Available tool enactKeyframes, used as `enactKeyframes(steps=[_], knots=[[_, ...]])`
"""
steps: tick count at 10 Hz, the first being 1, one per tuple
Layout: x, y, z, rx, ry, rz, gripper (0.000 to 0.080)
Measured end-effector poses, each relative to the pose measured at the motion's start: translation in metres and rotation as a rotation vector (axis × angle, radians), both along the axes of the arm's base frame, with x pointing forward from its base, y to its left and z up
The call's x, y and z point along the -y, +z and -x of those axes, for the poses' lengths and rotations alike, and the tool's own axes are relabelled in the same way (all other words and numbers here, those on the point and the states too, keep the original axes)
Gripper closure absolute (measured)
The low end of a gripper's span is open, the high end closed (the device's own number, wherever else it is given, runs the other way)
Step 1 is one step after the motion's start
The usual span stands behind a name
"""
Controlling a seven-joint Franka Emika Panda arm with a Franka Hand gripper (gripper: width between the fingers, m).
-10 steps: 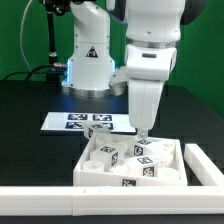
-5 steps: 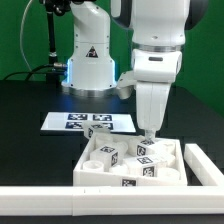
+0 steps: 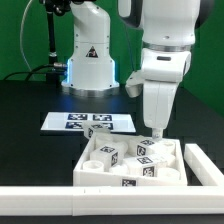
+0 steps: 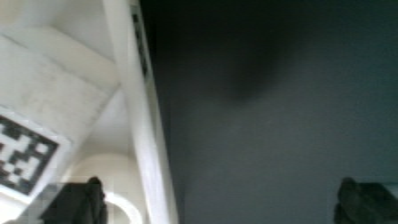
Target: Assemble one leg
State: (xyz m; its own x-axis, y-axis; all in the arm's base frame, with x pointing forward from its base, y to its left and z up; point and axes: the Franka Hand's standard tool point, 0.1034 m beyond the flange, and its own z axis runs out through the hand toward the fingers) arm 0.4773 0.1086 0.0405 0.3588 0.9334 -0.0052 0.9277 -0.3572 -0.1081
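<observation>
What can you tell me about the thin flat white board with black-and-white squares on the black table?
The marker board is a thin white sheet, paper-like, printed with several black-and-white square tags. It lies flat on the black table, beyond the white walled tray in the exterior view. Nothing stands on it. The open gripper hangs apart from it, near the tray's far edge.
</observation>
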Motion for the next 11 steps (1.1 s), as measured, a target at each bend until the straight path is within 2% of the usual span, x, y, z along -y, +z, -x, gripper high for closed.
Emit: enactKeyframes(steps=[1, 2, 7, 9, 10, 11], knots=[[-0.003, 0.000, 0.000, 0.002, 0.004, -0.002, 0.0151], [0.001, -0.003, 0.001, -0.002, 0.001, -0.003, 0.0151], [0.038, -0.019, 0.005, -0.022, -0.019, -0.008, 0.0151], [0.043, -0.019, 0.002, -0.009, -0.029, -0.012, 0.0151], [0.043, -0.019, 0.002, -0.010, -0.029, -0.012, 0.0245], [0.043, -0.019, 0.002, -0.010, -0.029, -0.012, 0.0245]])
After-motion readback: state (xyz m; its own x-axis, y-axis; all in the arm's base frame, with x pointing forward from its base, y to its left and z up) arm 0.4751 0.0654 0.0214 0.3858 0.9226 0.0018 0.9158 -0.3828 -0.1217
